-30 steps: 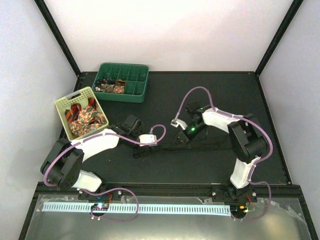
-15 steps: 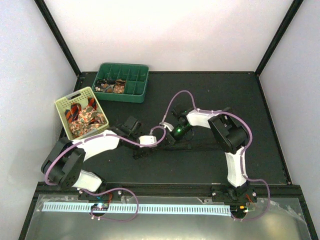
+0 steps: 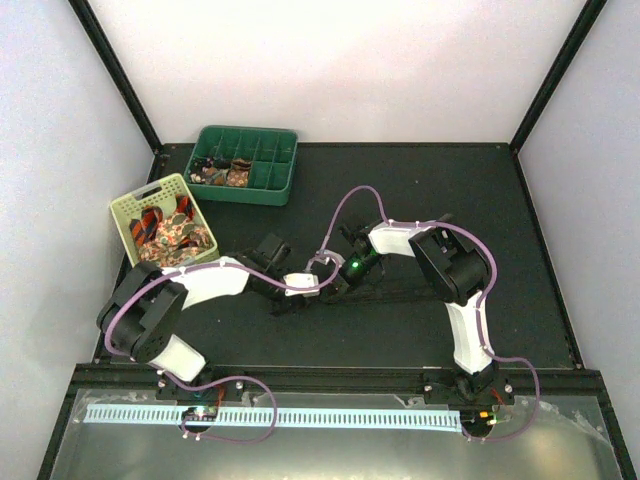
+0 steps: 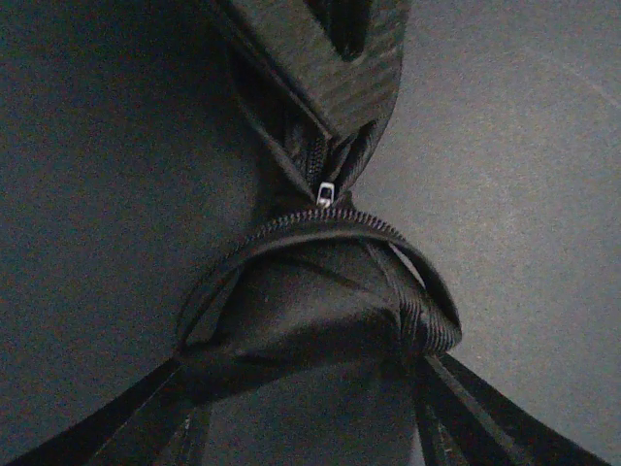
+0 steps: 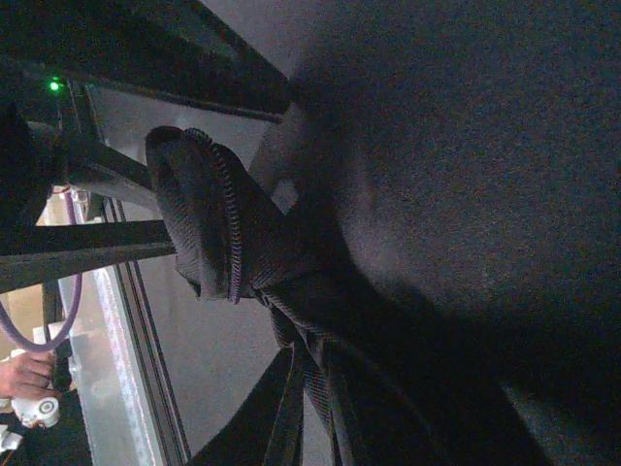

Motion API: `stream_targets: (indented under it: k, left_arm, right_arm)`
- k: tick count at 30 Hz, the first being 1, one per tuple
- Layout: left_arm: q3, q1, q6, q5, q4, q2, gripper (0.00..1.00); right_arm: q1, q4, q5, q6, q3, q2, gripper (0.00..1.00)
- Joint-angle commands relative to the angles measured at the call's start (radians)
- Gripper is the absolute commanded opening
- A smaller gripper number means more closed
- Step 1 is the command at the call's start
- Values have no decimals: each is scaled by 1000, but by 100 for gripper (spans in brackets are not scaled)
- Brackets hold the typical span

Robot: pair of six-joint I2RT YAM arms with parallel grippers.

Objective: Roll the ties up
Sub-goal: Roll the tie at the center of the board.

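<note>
**Figure. Two-arm hold on a necktie at the start of a roll; top and wrist views.**

The dark tie (image 4: 310, 320) lies near the centre of the black table (image 3: 420, 200). One end is bunched between the two arms, and the rest appears to trail flat toward 3 o'clock. The left wrist view shows a toothed, zip-like edge looping over the bunch.

The left gripper (image 3: 283, 303) comes in from 8 o'clock. Its jaws stand apart with the fold lying between them, and whether they press the cloth cannot be told. The right gripper (image 5: 310, 330) comes in from 2 o'clock and looks clamped on the same fold, with cloth standing up out of the pinch.

Rolled ties (image 3: 222, 172) sit in the green tray (image 3: 245, 131) at 11 o'clock. Loose striped and floral ties (image 3: 170, 235) fill the pale basket (image 3: 145, 192) at 9 o'clock.

**Hazards, as judged:**
- **No proper roll.** The cloth is crumpled rather than wound, so turning from here would probably give a lopsided wad.
- **Slipping.** If only one pincer truly holds, the slick fabric may slide out and the fold may spring flat.
- **Collision.** The fingertips work very near each other, so a small misjudgement could knock them together or catch the toothed edge on a finger.
- **Twisting.** The free tail may drag across the table and twist.
</note>
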Motion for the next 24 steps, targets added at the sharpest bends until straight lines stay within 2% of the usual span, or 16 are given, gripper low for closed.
stream_targets:
  k: [1, 5, 9, 13, 18, 24]
  left_arm:
    - [39, -20, 0, 16, 16, 20, 54]
    - [54, -39, -13, 8, 15, 15, 42]
    - [56, -45, -33, 10, 15, -12, 36]
    - [90, -51, -81, 57, 7, -27, 35]
    - [129, -64, -90, 47, -22, 3, 34]
    - [156, -66, -89, 54, -46, 15, 35]
  right_arm:
    - [-6, 1, 143, -6, -17, 62, 9]
    - [-5, -13, 138, -11, -9, 70, 9]
    - [-5, -16, 135, -12, -9, 68, 9]
    - [-6, -22, 131, -16, -6, 66, 9]
    - [-5, -44, 134, -27, 12, 55, 10]
    - [-8, -71, 140, -39, 31, 34, 15]
